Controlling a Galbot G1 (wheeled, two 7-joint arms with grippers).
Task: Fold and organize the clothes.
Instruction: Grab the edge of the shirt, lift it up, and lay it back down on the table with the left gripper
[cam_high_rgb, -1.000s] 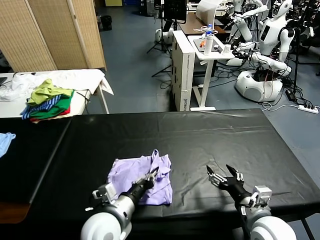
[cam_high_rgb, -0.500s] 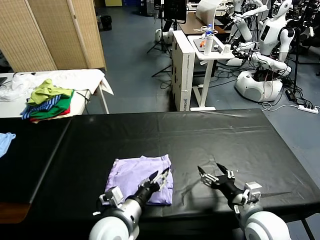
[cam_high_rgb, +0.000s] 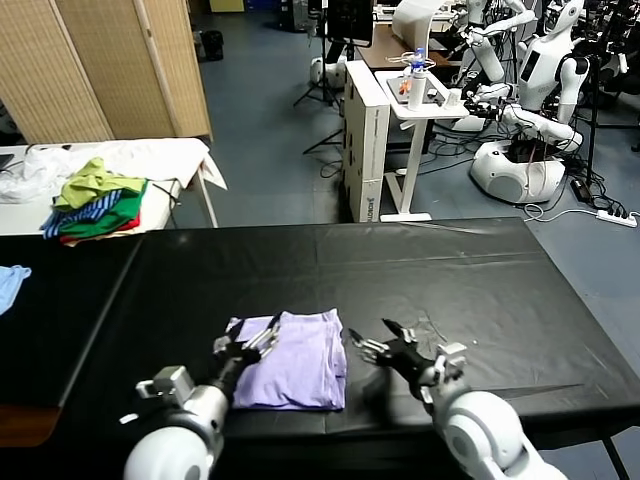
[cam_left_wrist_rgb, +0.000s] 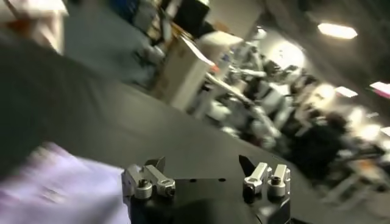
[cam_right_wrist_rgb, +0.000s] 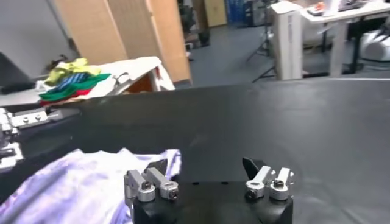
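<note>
Lavender T-shirt (cam_high_rgb: 293, 365) of thin soft cloth lies folded into a neat flat shape on the black worktop (cam_high_rgb: 470, 290), near the front edge, at about 7 o'clock from the middle of the worktop. It looks plain on the side facing up.

The left tool (cam_high_rgb: 247, 345) is at the shirt's 9 o'clock side, right over its edge. Its fingers are apart and hold nothing. In the left wrist view the same tool (cam_left_wrist_rgb: 205, 176) shows a wide gap between its two sides, with the purple cloth (cam_left_wrist_rgb: 55, 189) low beside it.

The right tool (cam_high_rgb: 385, 345) is just beside the shirt at its 3 o'clock side, over bare worktop. Its fingers are apart too, with nothing between them. The right wrist view shows the tool (cam_right_wrist_rgb: 207, 176) spread wide, and the shirt (cam_right_wrist_rgb: 79, 185) lies off to one side.

A pile of green, blue-striped and red clothes (cam_high_rgb: 95, 205) sits on a white side table (cam_high_rgb: 170, 160) at 10 o'clock. A light blue cloth (cam_high_rgb: 10, 283) lies far off at 9 o'clock.
</note>
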